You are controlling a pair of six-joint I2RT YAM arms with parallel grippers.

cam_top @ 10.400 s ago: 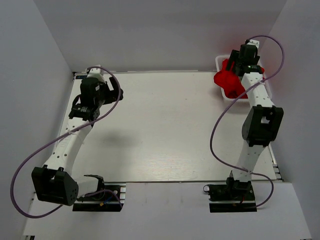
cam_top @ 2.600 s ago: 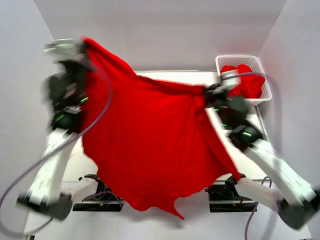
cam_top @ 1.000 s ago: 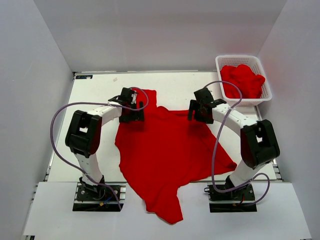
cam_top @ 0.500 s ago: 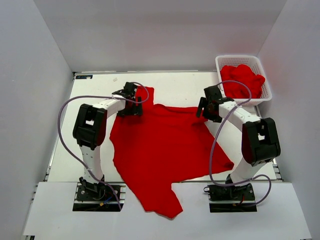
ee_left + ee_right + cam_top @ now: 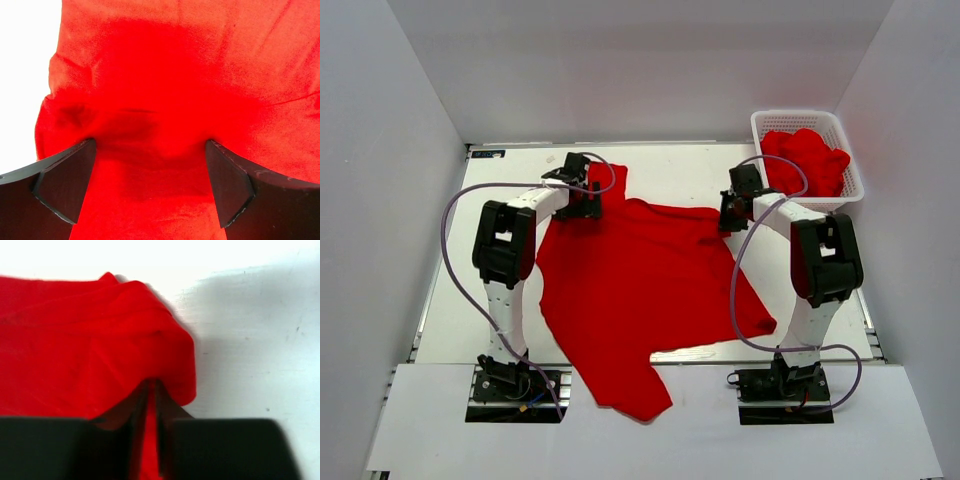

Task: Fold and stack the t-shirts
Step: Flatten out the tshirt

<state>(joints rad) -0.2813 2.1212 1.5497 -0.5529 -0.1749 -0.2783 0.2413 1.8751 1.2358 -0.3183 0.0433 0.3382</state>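
T-shirt [image 5: 640, 290] lies mid tabletop [image 5: 670, 170], near end over front edge; left pincer [image 5: 588, 200], right pincer [image 5: 728, 218] at its far corners. Basket [image 5: 800, 113] w/ more shirts [image 5: 805, 160]: far-right corner.

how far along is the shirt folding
Early. Done: one t-shirt lies spread on the table, one end hanging over the near edge. In hand: the right pincer is shut on its far right corner; the left pincer is open over the far left corner. Left: no fold made, no stack, and more t-shirts wait in the basket.
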